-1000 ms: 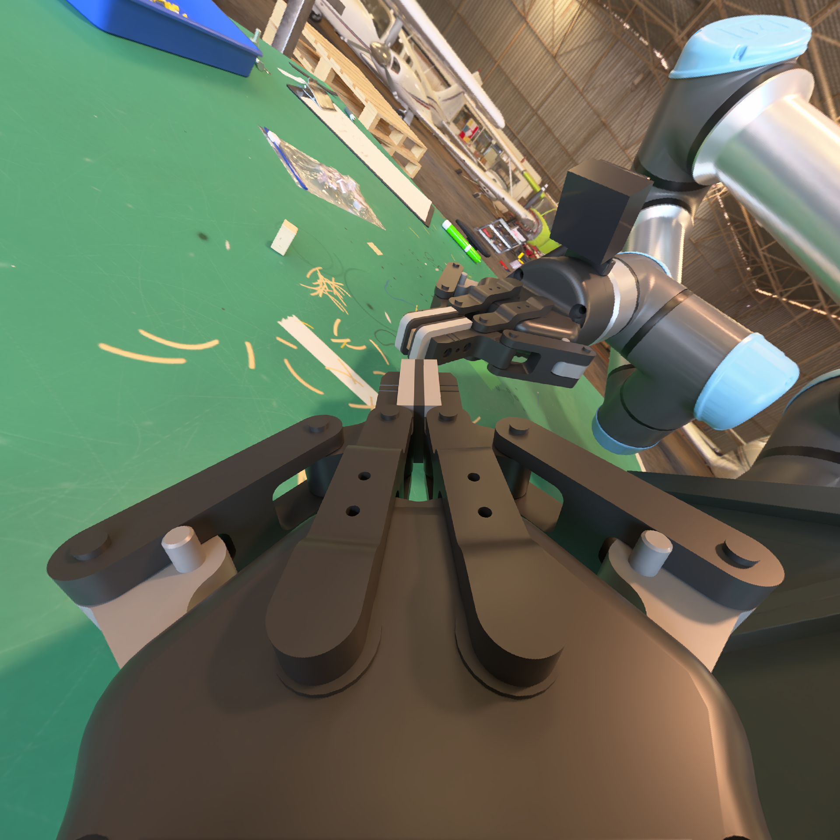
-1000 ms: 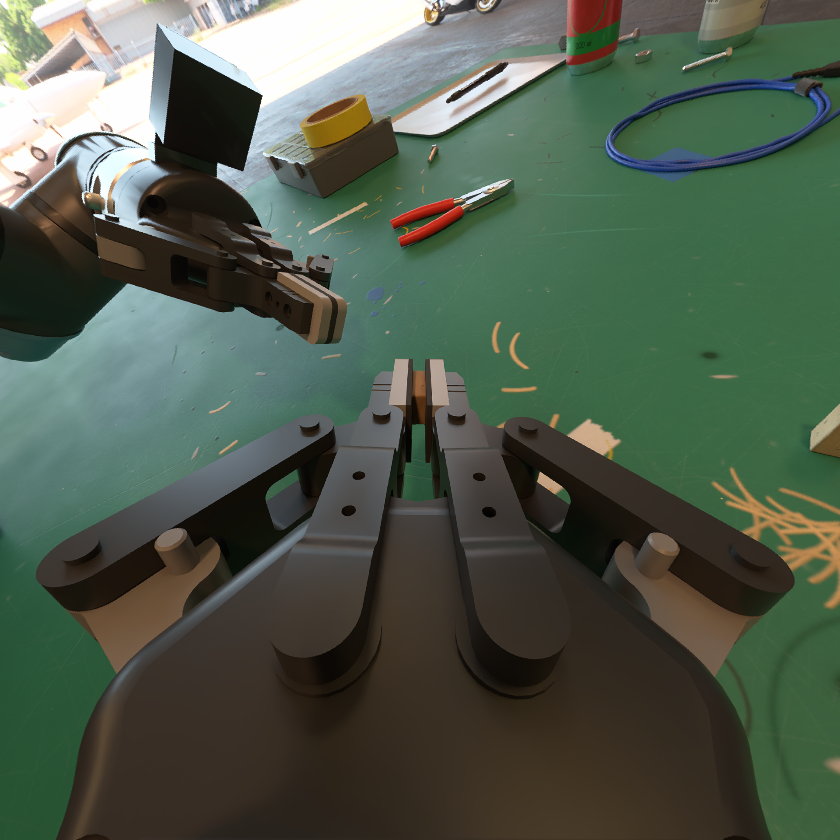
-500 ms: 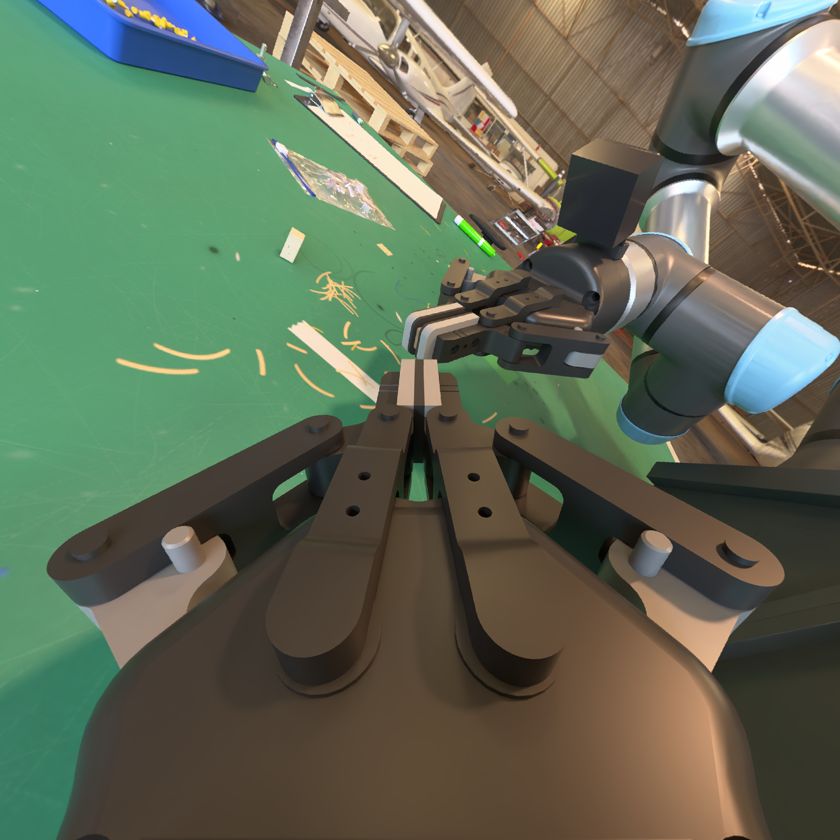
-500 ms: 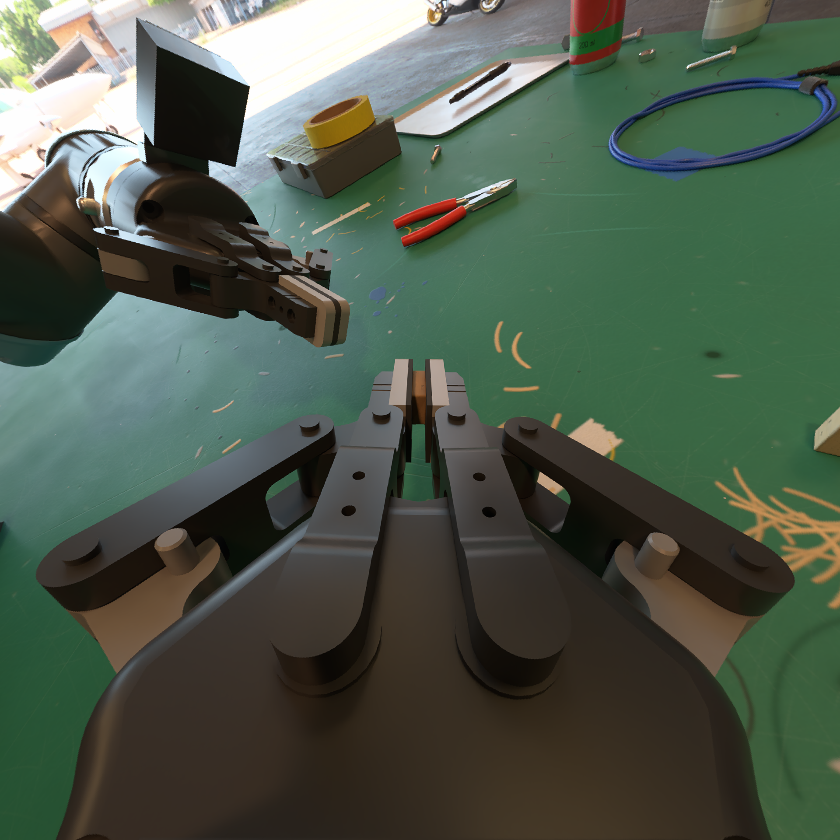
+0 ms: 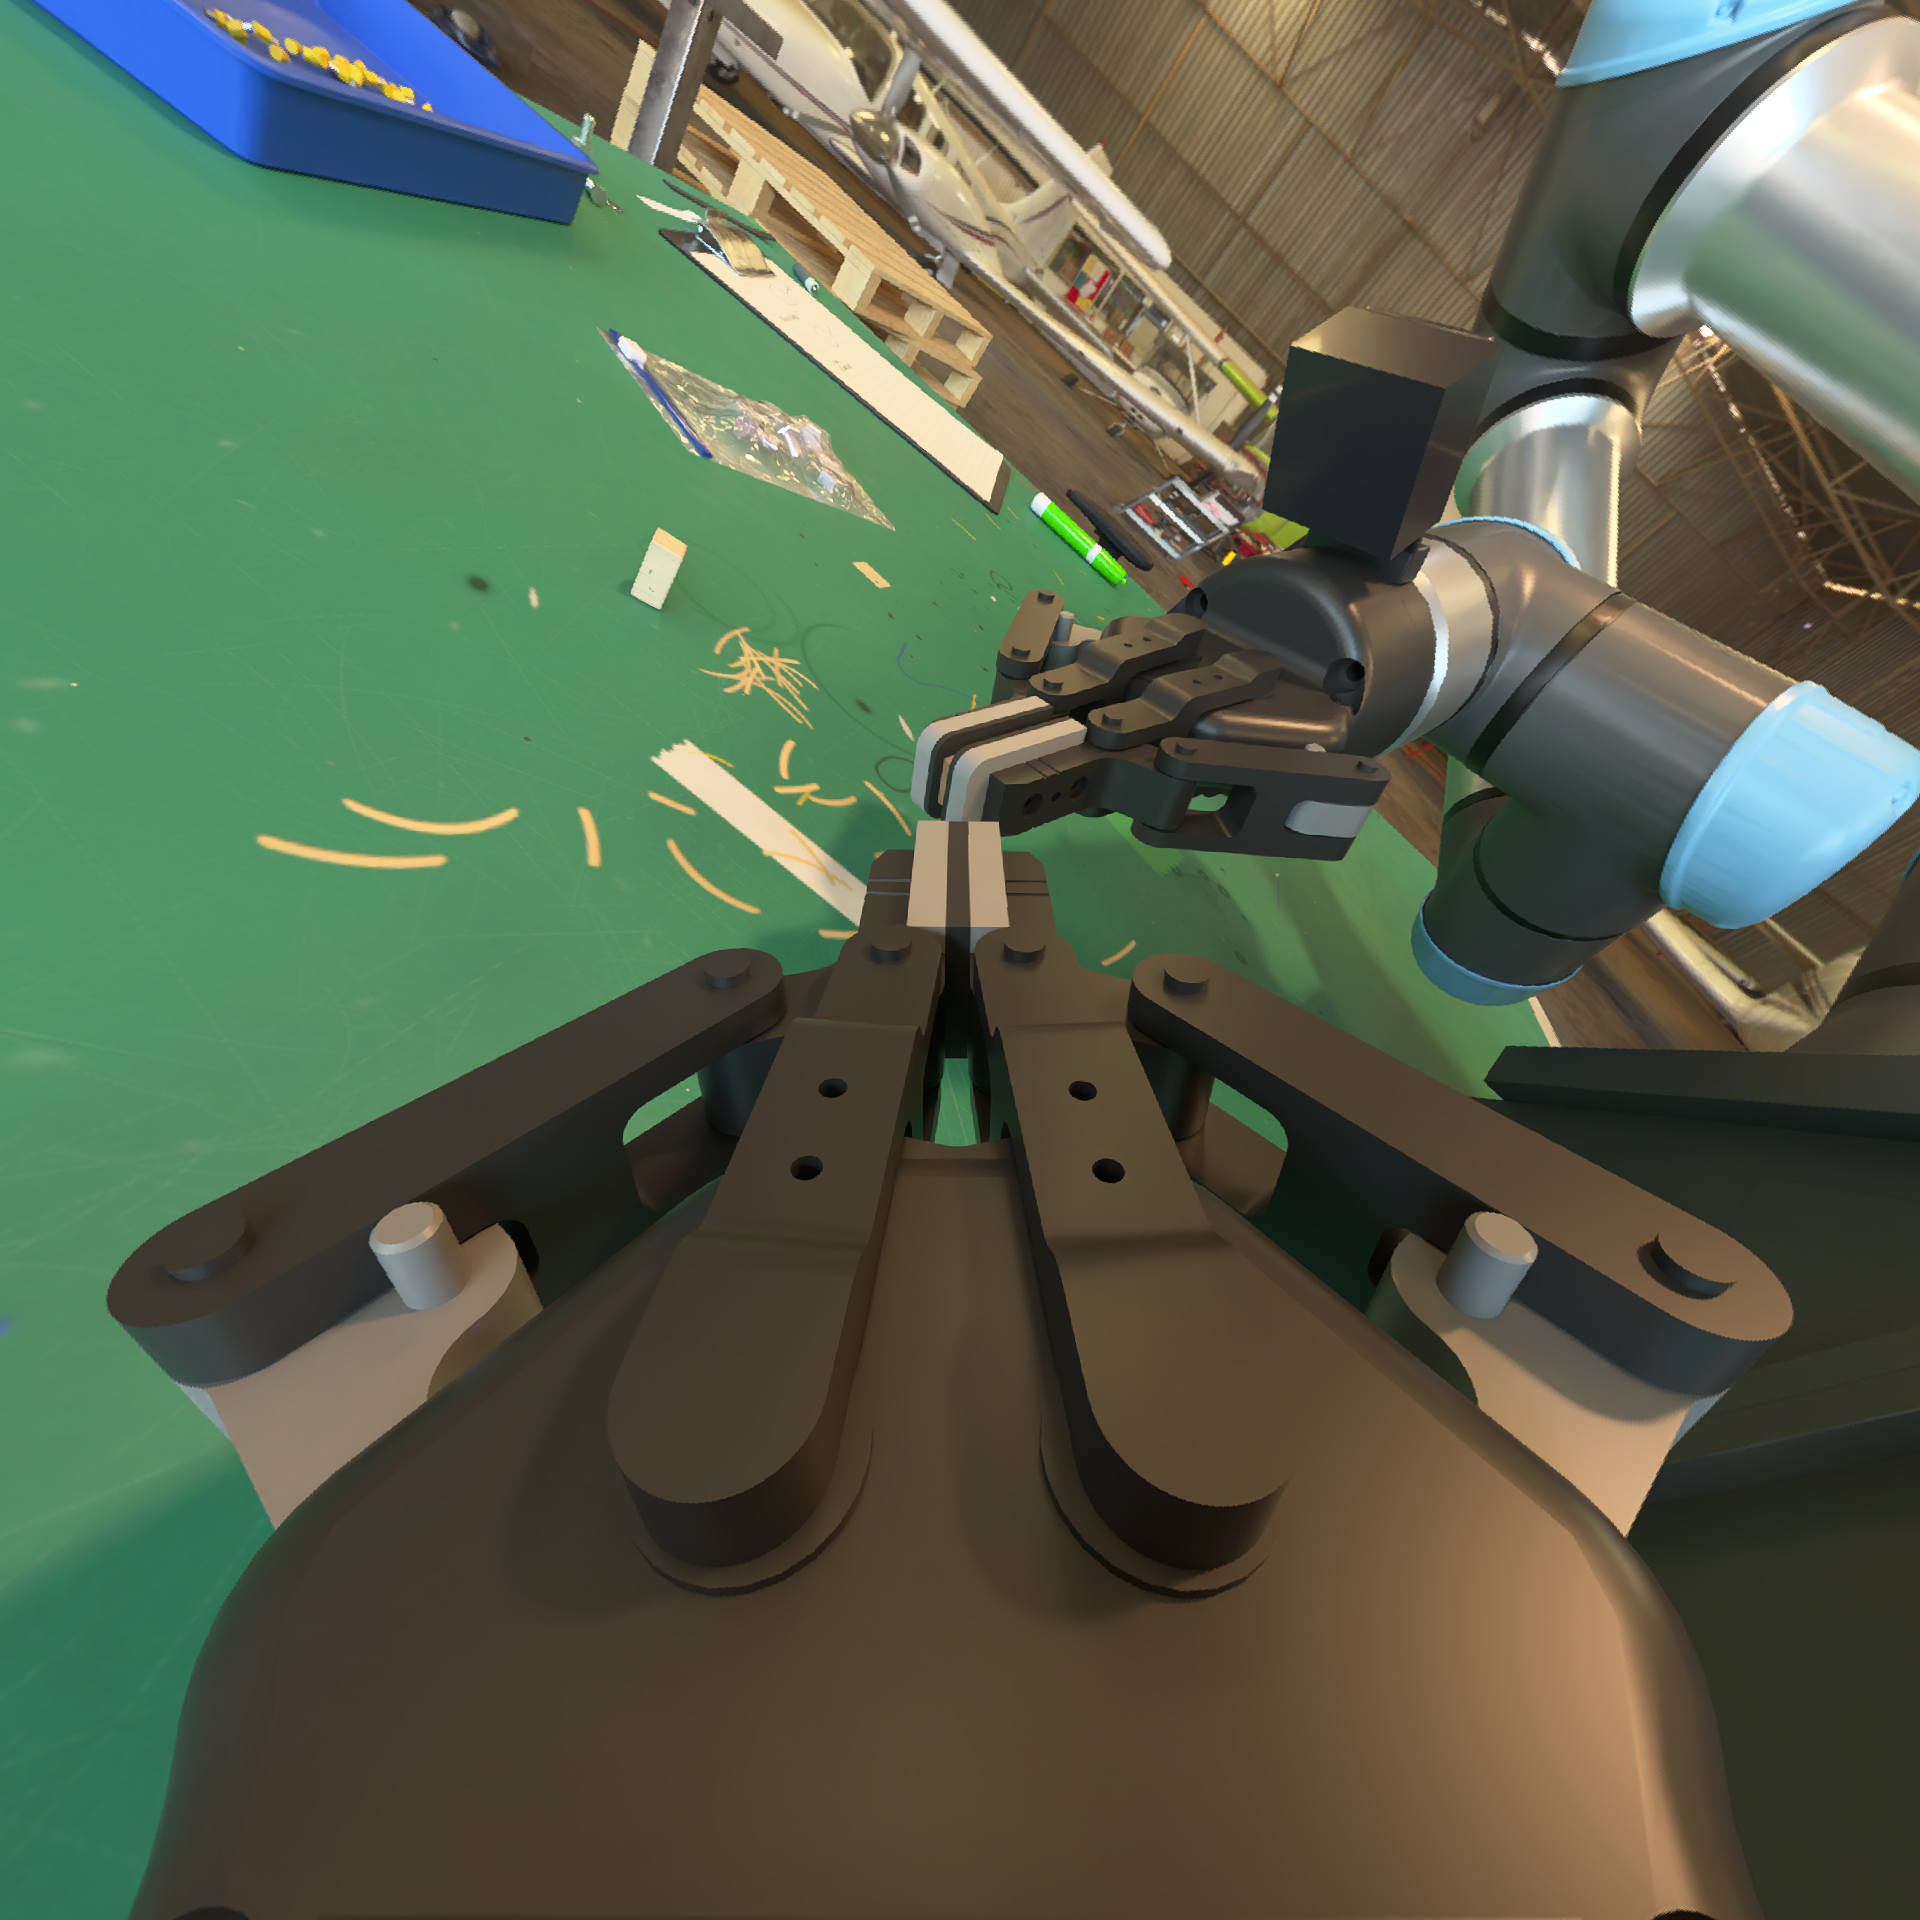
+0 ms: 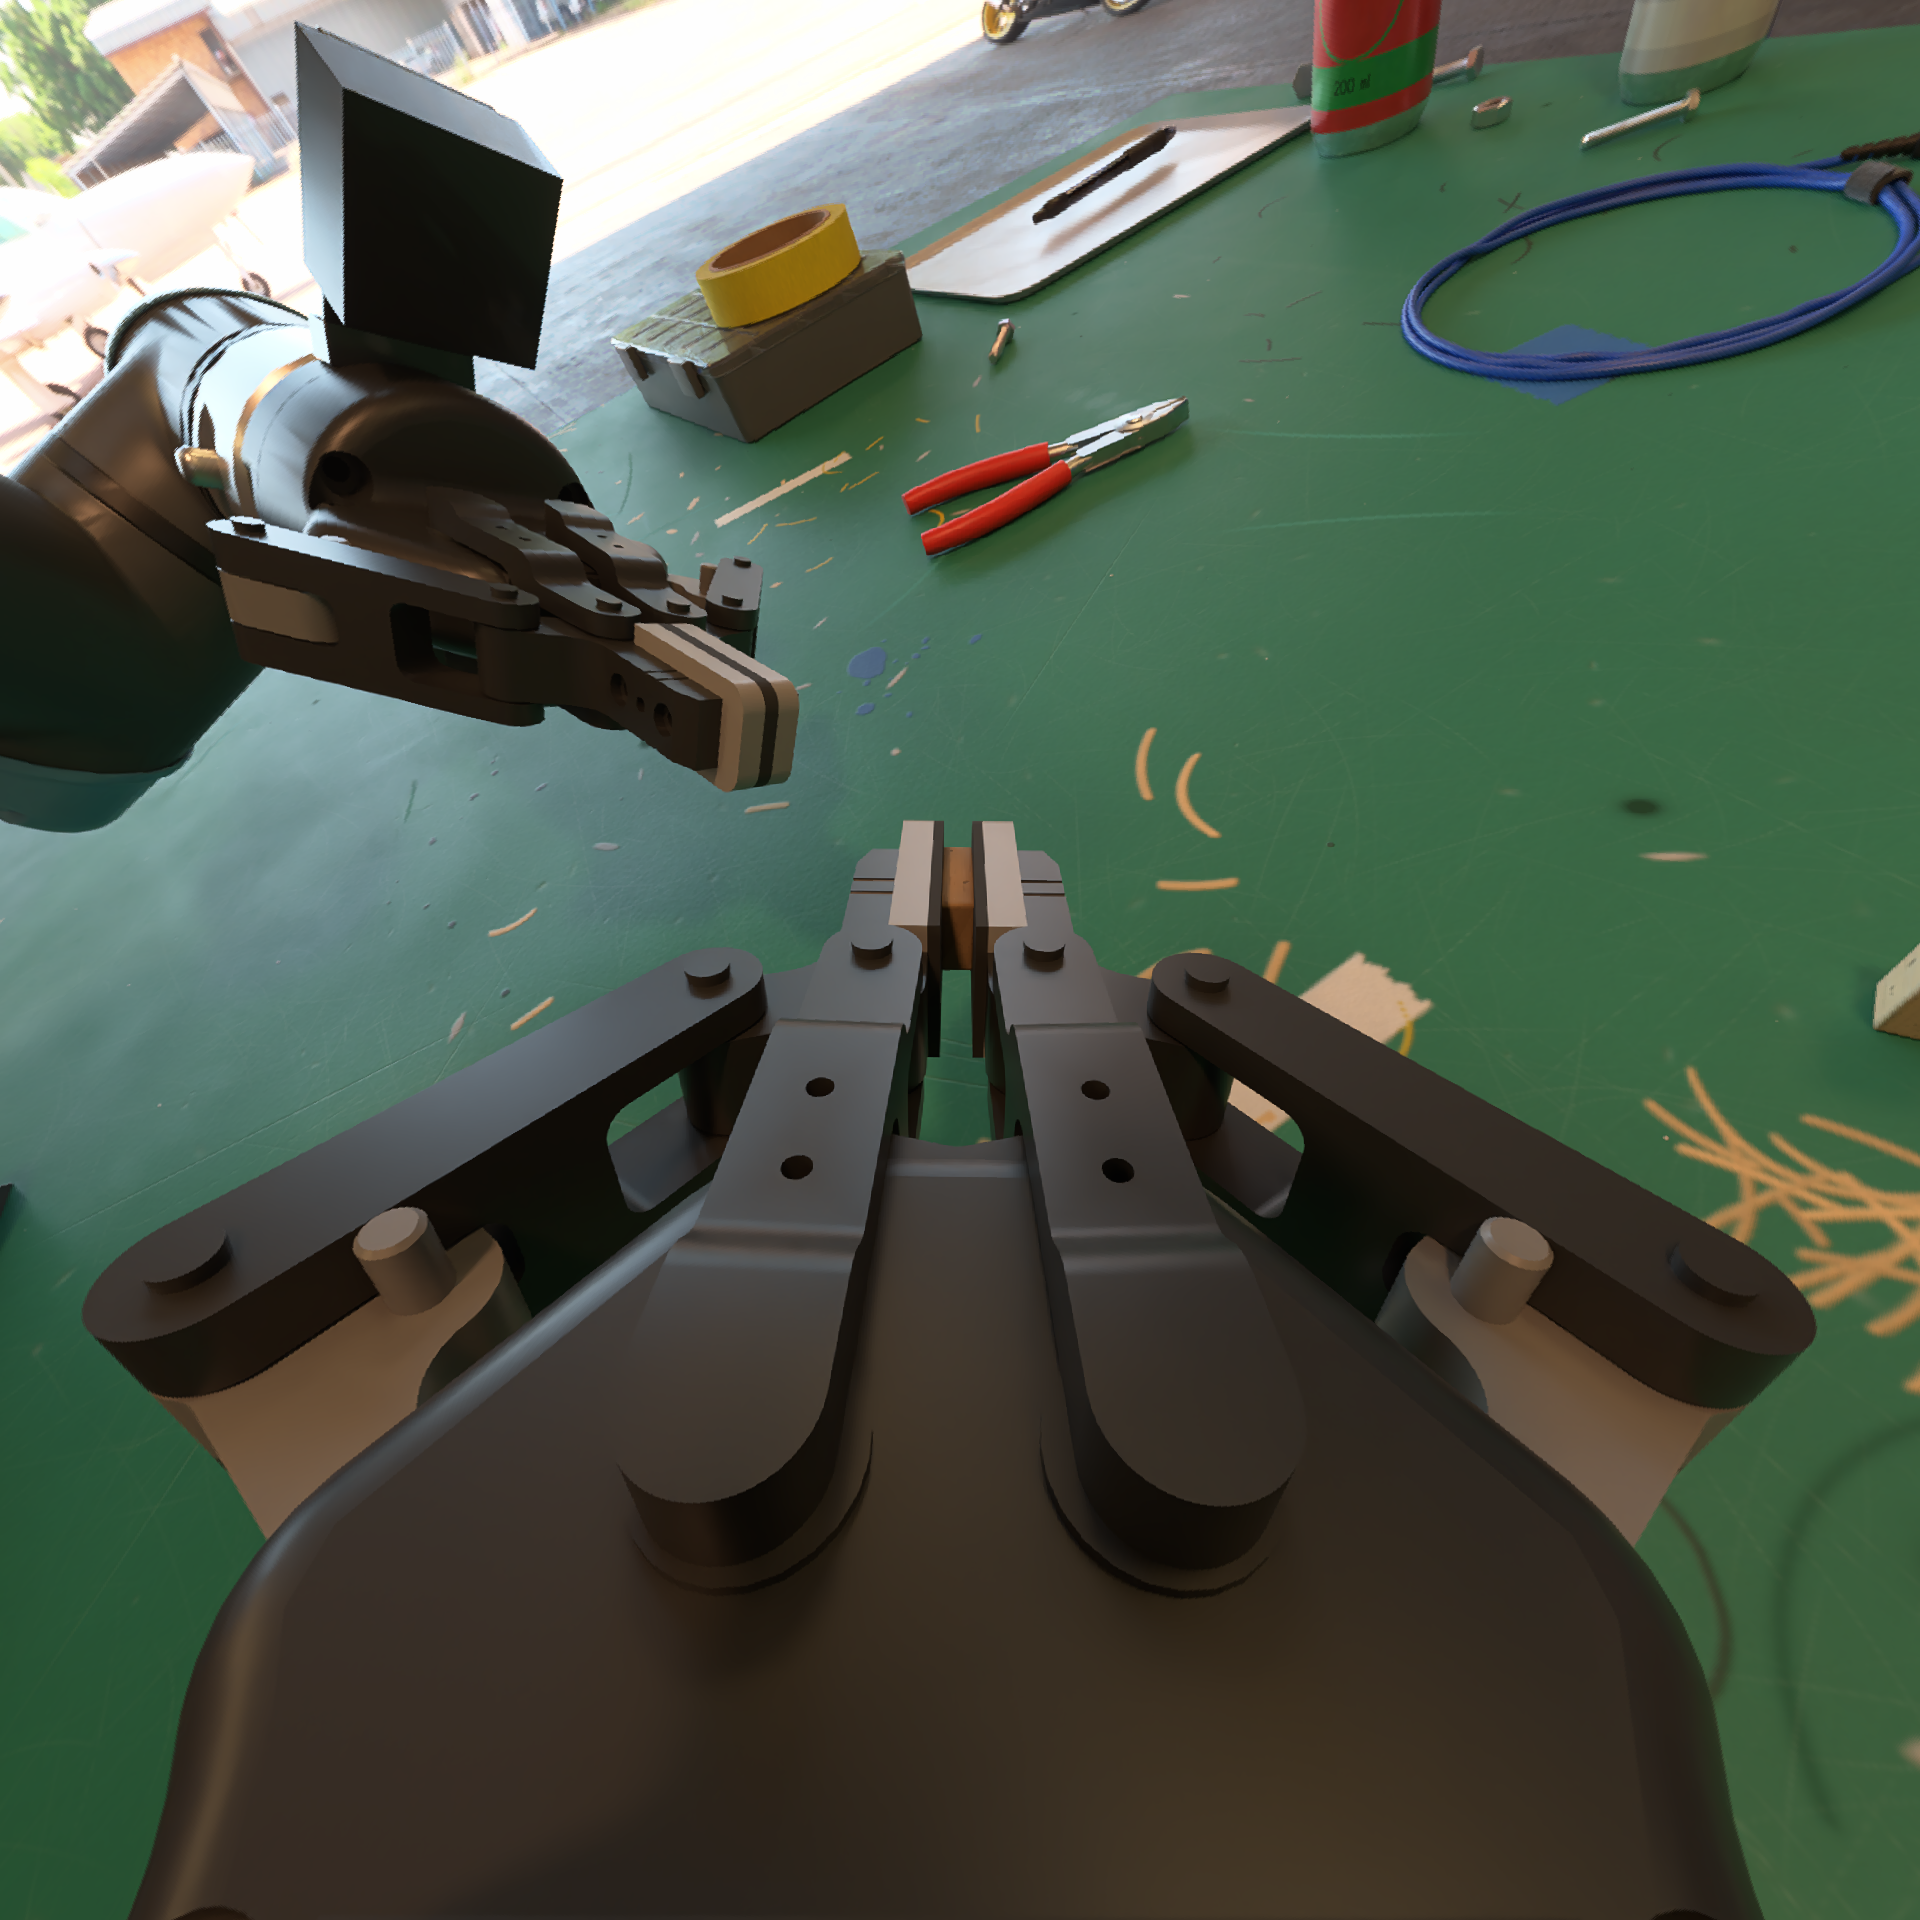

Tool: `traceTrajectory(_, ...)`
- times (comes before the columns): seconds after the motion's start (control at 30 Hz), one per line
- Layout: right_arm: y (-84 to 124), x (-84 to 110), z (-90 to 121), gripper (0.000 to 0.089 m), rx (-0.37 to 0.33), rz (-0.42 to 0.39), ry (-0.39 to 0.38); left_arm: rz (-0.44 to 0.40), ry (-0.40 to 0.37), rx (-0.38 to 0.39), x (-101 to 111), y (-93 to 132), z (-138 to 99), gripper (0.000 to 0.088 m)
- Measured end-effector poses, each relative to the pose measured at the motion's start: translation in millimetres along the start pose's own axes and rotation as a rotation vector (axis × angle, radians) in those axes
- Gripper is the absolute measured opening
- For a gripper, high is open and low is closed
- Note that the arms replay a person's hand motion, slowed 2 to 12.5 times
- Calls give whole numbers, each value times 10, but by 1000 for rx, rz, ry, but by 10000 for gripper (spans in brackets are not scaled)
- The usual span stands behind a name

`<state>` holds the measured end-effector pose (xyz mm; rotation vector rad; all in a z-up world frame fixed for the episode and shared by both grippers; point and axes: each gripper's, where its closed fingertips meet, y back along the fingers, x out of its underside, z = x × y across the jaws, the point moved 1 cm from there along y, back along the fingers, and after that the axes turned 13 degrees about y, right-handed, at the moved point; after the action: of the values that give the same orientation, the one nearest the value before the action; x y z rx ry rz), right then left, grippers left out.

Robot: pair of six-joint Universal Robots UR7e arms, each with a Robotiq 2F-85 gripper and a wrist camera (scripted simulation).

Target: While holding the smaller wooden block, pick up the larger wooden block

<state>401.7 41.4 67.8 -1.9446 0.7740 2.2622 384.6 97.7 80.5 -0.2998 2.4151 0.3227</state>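
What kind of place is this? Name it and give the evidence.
Probably a workbench inside an aircraft hangar. A white light aeroplane stands beyond the green work table, beside stacked wooden pallets. Red-handled pliers and a yellow tape roll lie on the table.

We're in an aircraft hangar set up as a workshop: a small white plane (image 5: 997,208) sits parked under a ribbed metal roof, wooden pallets (image 5: 831,270) stacked beside it. Up close, a green worktable (image 6: 1455,644) is strewn with wood shavings (image 5: 758,670), and there are red-handled pliers (image 6: 1029,478), a yellow tape roll (image 6: 779,265), a coiled blue cable (image 6: 1662,281), loose bolts (image 6: 1642,116) and a blue parts tray (image 5: 312,114).
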Motion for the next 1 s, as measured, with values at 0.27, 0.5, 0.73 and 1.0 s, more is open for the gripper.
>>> traceTrajectory(0.27,-12,27,-68,47,48,21,-14,0,8,8,-3,-2,1,0)
traceTrajectory(0.5,-12,38,-133,47,91,28,-34,2,27,-4,-7,-10,32,0)
traceTrajectory(0.73,-2,31,-165,47,109,20,-47,5,39,-7,-9,-15,46,22)
traceTrajectory(1.0,2,30,-183,47,120,18,-54,-15,19,12,-31,-4,5,60)
